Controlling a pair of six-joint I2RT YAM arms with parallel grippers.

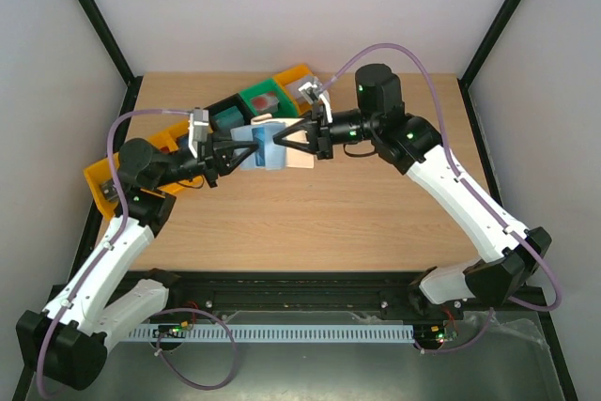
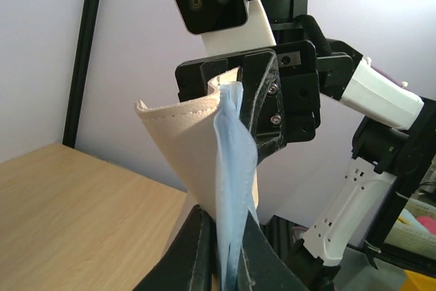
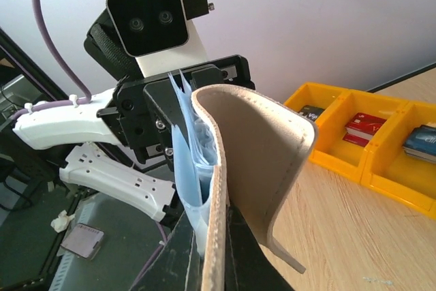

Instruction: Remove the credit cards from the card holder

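Observation:
The card holder (image 1: 267,151) hangs in the air between my two grippers, over the far middle of the table. Its beige cover (image 2: 180,141) bends outward and its light blue pockets (image 2: 235,161) stand on edge. My left gripper (image 1: 252,149) (image 2: 226,219) is shut on the blue pocket layer at one end. From the opposite end, my right gripper (image 1: 282,143) (image 3: 214,221) is shut on the beige cover's stitched edge (image 3: 221,189) together with the blue lining. The loose beige flap (image 3: 272,141) curls off to the right. The credit cards are hidden inside the pockets.
A row of yellow bins (image 1: 103,180) runs diagonally behind the grippers, with a green bin (image 1: 261,100) and a black one (image 1: 228,119) among them. In the right wrist view the yellow bins (image 3: 381,168) hold red (image 3: 364,126), black and blue cards. Black frame posts stand at the table's corners.

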